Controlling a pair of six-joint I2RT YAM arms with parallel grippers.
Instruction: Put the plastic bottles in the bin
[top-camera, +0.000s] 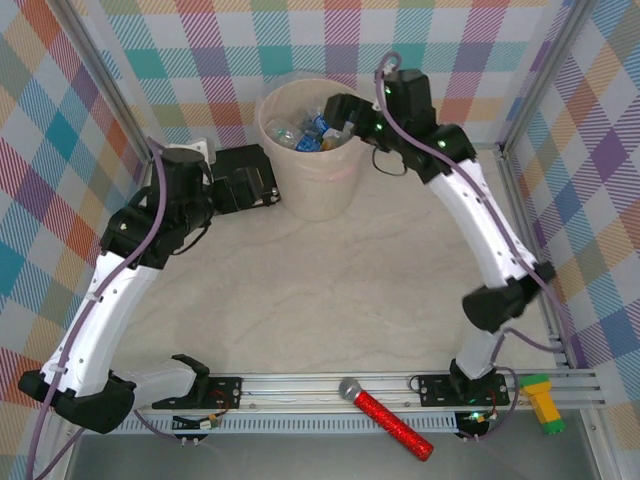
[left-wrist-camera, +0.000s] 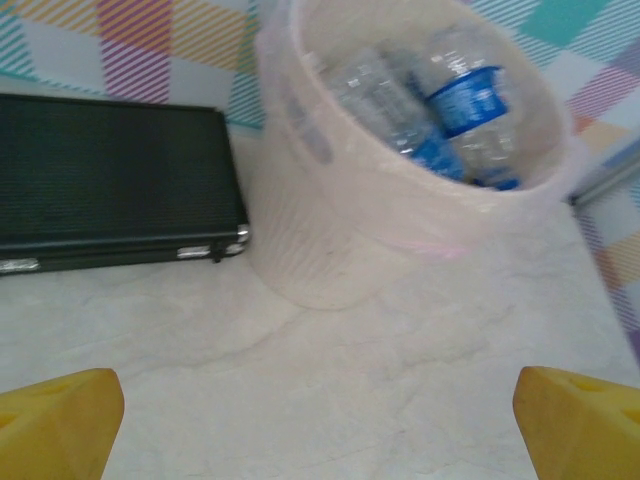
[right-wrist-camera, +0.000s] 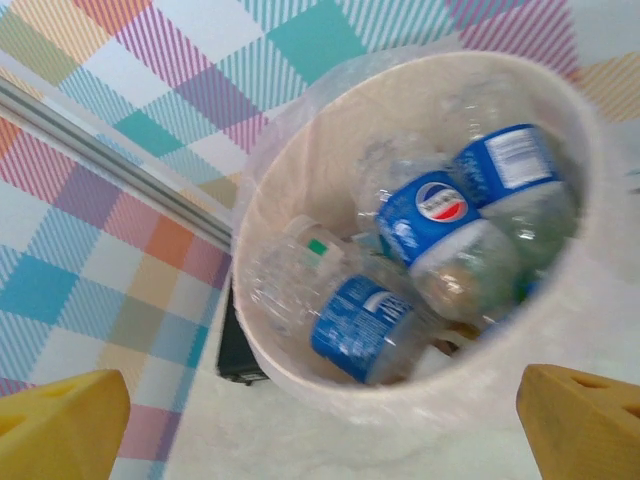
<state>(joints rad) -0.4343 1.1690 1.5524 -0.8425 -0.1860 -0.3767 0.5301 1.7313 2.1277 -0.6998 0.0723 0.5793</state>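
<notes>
Bottles (right-wrist-camera: 430, 215) fill the bin (right-wrist-camera: 320, 170) beneath the right tool (right-wrist-camera: 320, 435), spread empty; left tool (left-wrist-camera: 320, 430) spread, nearby.

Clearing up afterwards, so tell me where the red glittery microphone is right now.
In the top view the red glittery microphone lies slanted across the metal rail at the table's near edge, just left of the right arm's base.
</notes>
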